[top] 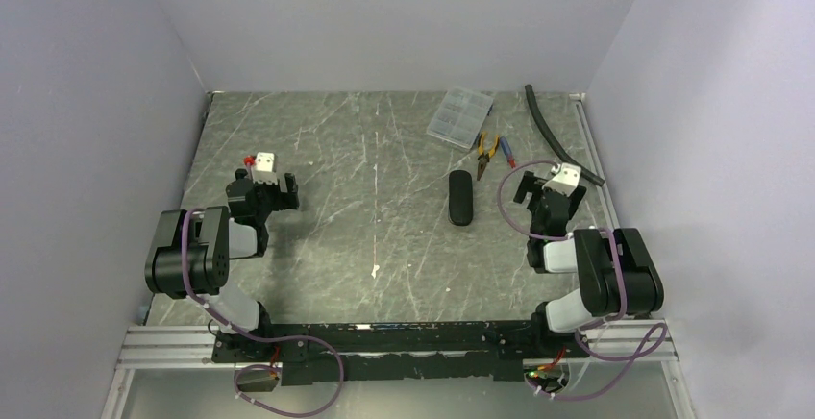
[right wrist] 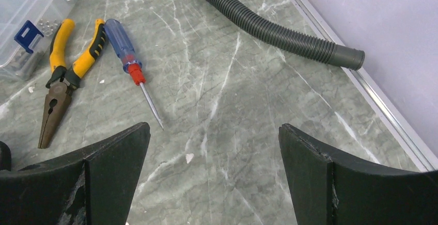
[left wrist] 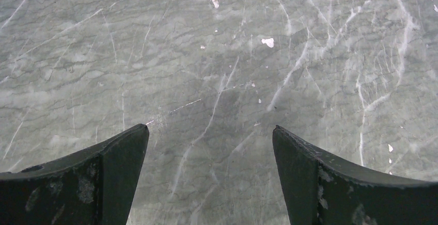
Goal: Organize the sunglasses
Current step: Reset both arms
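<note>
even soft overhead light, faint shadows, sharp focus, no glare

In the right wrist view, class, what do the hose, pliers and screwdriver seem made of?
Hose: ribbed, matte grey, probably flexible plastic or rubber. Pliers: yellow-and-black grips look rubbery; nose is dull brownish metal. Screwdriver: translucent blue handle, likely glossy plastic; thin shiny shaft, metal.

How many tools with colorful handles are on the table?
2. The yellow-handled pliers lie next to the clear parts box, and the blue-handled screwdriver lies right beside them. The closed black case could hide something more.
</note>
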Controlling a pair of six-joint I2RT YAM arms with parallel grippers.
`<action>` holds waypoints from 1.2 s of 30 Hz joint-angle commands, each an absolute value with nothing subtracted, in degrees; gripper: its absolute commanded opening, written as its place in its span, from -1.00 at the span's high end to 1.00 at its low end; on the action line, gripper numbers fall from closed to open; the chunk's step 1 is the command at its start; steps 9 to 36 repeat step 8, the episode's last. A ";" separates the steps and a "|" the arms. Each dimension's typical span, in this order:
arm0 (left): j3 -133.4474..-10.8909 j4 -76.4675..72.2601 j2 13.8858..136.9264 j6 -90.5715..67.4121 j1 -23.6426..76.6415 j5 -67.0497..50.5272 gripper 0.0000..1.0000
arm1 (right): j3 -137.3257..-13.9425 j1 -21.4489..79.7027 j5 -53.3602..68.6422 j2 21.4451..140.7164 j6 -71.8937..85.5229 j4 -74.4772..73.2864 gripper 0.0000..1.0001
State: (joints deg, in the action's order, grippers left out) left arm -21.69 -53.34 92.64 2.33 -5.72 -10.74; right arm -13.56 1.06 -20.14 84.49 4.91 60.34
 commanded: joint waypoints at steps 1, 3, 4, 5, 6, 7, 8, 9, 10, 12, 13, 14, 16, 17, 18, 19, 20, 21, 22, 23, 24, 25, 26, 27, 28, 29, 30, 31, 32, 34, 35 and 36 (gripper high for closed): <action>-21.45 -56.10 93.08 2.20 -5.98 -12.00 -0.89 | -13.61 1.40 -18.98 84.49 3.81 65.10 -0.99; -21.49 -56.00 93.08 2.20 -6.03 -12.03 -0.90 | -13.90 1.49 -18.88 84.95 3.83 64.96 -0.99; -21.51 -56.08 93.08 2.20 -6.04 -11.96 -0.89 | -14.12 1.49 -18.91 85.05 3.82 64.94 -0.99; -21.46 -56.10 93.08 2.20 -6.00 -11.97 -0.89 | -14.18 1.40 -18.84 84.83 4.03 64.35 -0.99; -21.48 -56.12 93.08 2.20 -5.98 -11.89 -0.89 | -14.15 1.43 -18.90 84.81 4.00 64.26 -0.99; -21.47 -56.08 93.08 2.20 -6.02 -11.89 -0.89 | -13.88 1.41 -18.83 84.93 3.77 65.07 -0.99; -21.46 -56.11 93.08 2.20 -6.03 -11.92 -0.89 | -13.70 1.48 -18.97 84.80 3.77 65.43 -0.99; -21.46 -56.11 93.08 2.20 -6.03 -11.92 -0.89 | -13.70 1.48 -18.97 84.80 3.77 65.43 -0.99; -21.46 -56.11 93.08 2.20 -6.03 -11.92 -0.89 | -13.70 1.48 -18.97 84.80 3.77 65.43 -0.99; -21.46 -56.11 93.08 2.20 -6.03 -11.92 -0.89 | -13.70 1.48 -18.97 84.80 3.77 65.43 -0.99; -21.46 -56.11 93.08 2.20 -6.03 -11.92 -0.89 | -13.70 1.48 -18.97 84.80 3.77 65.43 -0.99; -21.46 -56.11 93.08 2.20 -6.03 -11.92 -0.89 | -13.70 1.48 -18.97 84.80 3.77 65.43 -0.99; -21.46 -56.11 93.08 2.20 -6.03 -11.92 -0.89 | -13.70 1.48 -18.97 84.80 3.77 65.43 -0.99; -21.46 -56.11 93.08 2.20 -6.03 -11.92 -0.89 | -13.70 1.48 -18.97 84.80 3.77 65.43 -0.99; -21.46 -56.11 93.08 2.20 -6.03 -11.92 -0.89 | -13.70 1.48 -18.97 84.80 3.77 65.43 -0.99; -21.46 -56.11 93.08 2.20 -6.03 -11.92 -0.89 | -13.70 1.48 -18.97 84.80 3.77 65.43 -0.99; -21.46 -56.11 93.08 2.20 -6.03 -11.92 -0.89 | -13.70 1.48 -18.97 84.80 3.77 65.43 -0.99; -21.46 -56.11 93.08 2.20 -6.03 -11.92 -0.89 | -13.70 1.48 -18.97 84.80 3.77 65.43 -0.99; -21.46 -56.11 93.08 2.20 -6.03 -11.92 -0.89 | -13.70 1.48 -18.97 84.80 3.77 65.43 -0.99; -21.46 -56.11 93.08 2.20 -6.03 -11.92 -0.89 | -13.70 1.48 -18.97 84.80 3.77 65.43 -0.99; -21.46 -56.11 93.08 2.20 -6.03 -11.92 -0.89 | -13.70 1.48 -18.97 84.80 3.77 65.43 -0.99; -21.46 -56.11 93.08 2.20 -6.03 -11.92 -0.89 | -13.70 1.48 -18.97 84.80 3.77 65.43 -0.99; -21.46 -56.11 93.08 2.20 -6.03 -11.92 -0.89 | -13.70 1.48 -18.97 84.80 3.77 65.43 -0.99; -21.46 -56.11 93.08 2.20 -6.03 -11.92 -0.89 | -13.70 1.48 -18.97 84.80 3.77 65.43 -0.99; -21.46 -56.11 93.08 2.20 -6.03 -11.92 -0.89 | -13.70 1.48 -18.97 84.80 3.77 65.43 -0.99; -21.46 -56.11 93.08 2.20 -6.03 -11.92 -0.89 | -13.70 1.48 -18.97 84.80 3.77 65.43 -0.99; -21.46 -56.11 93.08 2.20 -6.03 -11.92 -0.89 | -13.70 1.48 -18.97 84.80 3.77 65.43 -0.99; -21.46 -56.11 93.08 2.20 -6.03 -11.92 -0.89 | -13.70 1.48 -18.97 84.80 3.77 65.43 -0.99; -21.46 -56.11 93.08 2.20 -6.03 -11.92 -0.89 | -13.70 1.48 -18.97 84.80 3.77 65.43 -0.99; -21.46 -56.11 93.08 2.20 -6.03 -11.92 -0.89 | -13.70 1.48 -18.97 84.80 3.77 65.43 -0.99; -21.46 -56.11 93.08 2.20 -6.03 -11.92 -0.89 | -13.70 1.48 -18.97 84.80 3.77 65.43 -0.99; -21.46 -56.11 93.08 2.20 -6.03 -11.92 -0.89 | -13.70 1.48 -18.97 84.80 3.77 65.43 -0.99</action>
